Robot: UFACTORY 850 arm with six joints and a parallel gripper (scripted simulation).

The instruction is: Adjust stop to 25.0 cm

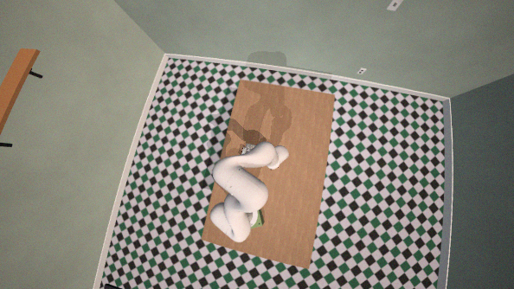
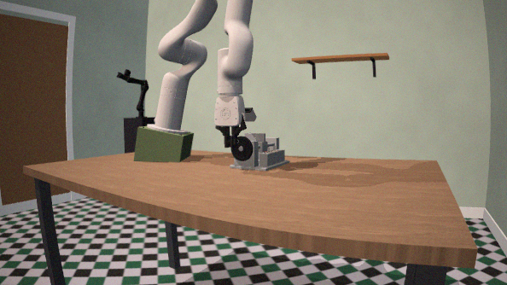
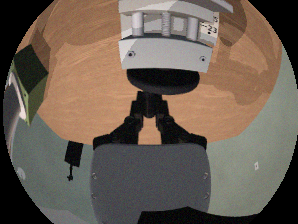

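A grey stop fixture point(image 2: 265, 153) stands on the wooden table, with a black handwheel point(image 2: 241, 148) on its near end. My gripper point(image 2: 232, 137) comes down from above and is shut on the crank handle of the handwheel. In the wrist view the two dark fingers meet at the black handwheel point(image 3: 162, 80), with the grey fixture body point(image 3: 164, 30) and its small scale point(image 3: 210, 28) beyond. In the overhead view the arm hides the fixture; only a grey bit point(image 1: 247, 146) shows.
The arm's green base block point(image 2: 162, 145) stands on the table left of the fixture. A black stand with a small arm point(image 2: 137, 108) is behind the table. A wall shelf point(image 2: 340, 58) hangs at the back.
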